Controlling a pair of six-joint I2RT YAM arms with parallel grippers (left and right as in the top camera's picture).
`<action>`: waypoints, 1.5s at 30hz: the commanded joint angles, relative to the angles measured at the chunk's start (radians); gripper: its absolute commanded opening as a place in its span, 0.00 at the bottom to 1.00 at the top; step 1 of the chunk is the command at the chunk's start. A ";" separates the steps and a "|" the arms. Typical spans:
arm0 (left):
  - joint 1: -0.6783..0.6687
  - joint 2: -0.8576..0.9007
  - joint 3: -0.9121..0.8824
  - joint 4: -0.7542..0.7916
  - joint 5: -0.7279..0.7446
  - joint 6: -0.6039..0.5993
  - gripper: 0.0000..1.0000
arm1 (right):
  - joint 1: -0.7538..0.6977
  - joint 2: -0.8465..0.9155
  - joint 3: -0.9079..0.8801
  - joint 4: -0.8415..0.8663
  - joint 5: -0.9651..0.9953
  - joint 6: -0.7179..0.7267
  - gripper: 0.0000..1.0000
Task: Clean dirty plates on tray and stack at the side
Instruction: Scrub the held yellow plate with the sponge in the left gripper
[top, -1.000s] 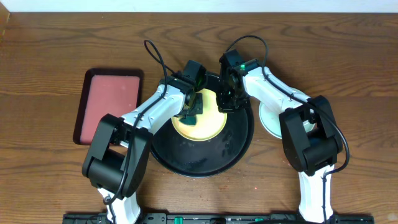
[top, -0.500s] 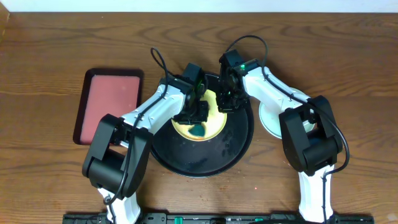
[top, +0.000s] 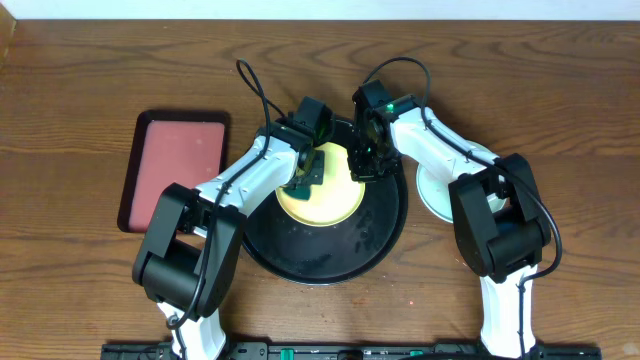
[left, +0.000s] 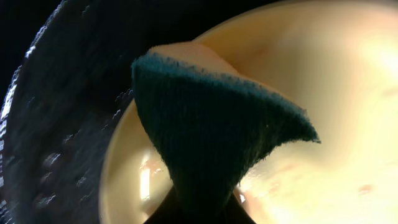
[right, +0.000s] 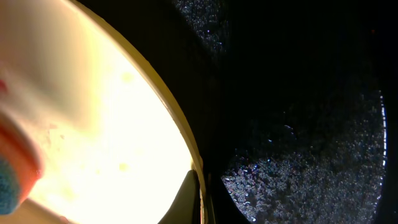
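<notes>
Yellow plate (top: 338, 203), on black tray (top: 310, 265).
Change: left gripper (top: 306, 180), clamped on sponge (left: 211, 137), back from plate's centre to its rim.
Right gripper (top: 360, 172): pinching plate's rim.
Outlook: scrubbing likely unfinished.

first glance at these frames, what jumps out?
The yellow plate sits in the far half of the glossy black tray. The left tool holds a dark green sponge on it, while the right tool pinches its rim on the right. A pink tray lies off to the left.
</notes>
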 joint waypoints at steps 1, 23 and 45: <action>-0.003 0.012 0.004 -0.072 -0.047 -0.003 0.07 | 0.011 0.009 -0.027 -0.010 0.044 0.013 0.01; -0.006 0.015 0.004 0.068 0.123 0.112 0.08 | 0.015 0.009 -0.027 -0.025 0.045 0.013 0.01; -0.006 0.015 0.040 -0.227 0.247 0.181 0.07 | 0.015 0.009 -0.027 -0.019 0.044 0.013 0.01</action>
